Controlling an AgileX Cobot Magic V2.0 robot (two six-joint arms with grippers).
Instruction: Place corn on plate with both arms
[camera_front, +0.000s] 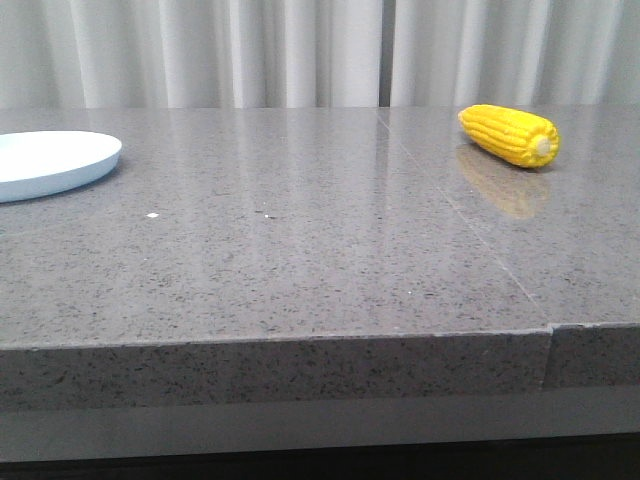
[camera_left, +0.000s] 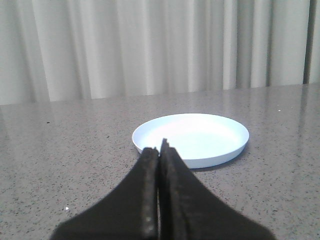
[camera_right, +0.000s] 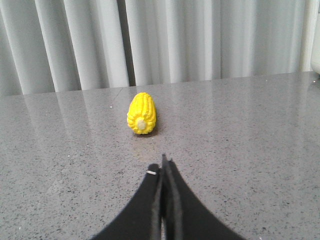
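Observation:
The yellow corn (camera_front: 509, 134) lies on its side at the far right of the grey table, pale cut end toward the front right. In the right wrist view the corn (camera_right: 142, 113) lies ahead of my right gripper (camera_right: 163, 165), well apart from it, cut end facing the camera. The right gripper is shut and empty. The pale blue-white plate (camera_front: 70, 166) sits at the far left, empty. In the left wrist view the plate (camera_left: 220, 155) lies just beyond my left gripper (camera_left: 159, 148), which is shut and empty. Neither gripper shows in the front view.
The grey speckled table (camera_front: 300, 250) has a seam (camera_front: 470, 235) running from back to front on the right side. White curtains (camera_front: 300, 50) hang behind the table. The table's front edge (camera_front: 280, 345) is close to the camera.

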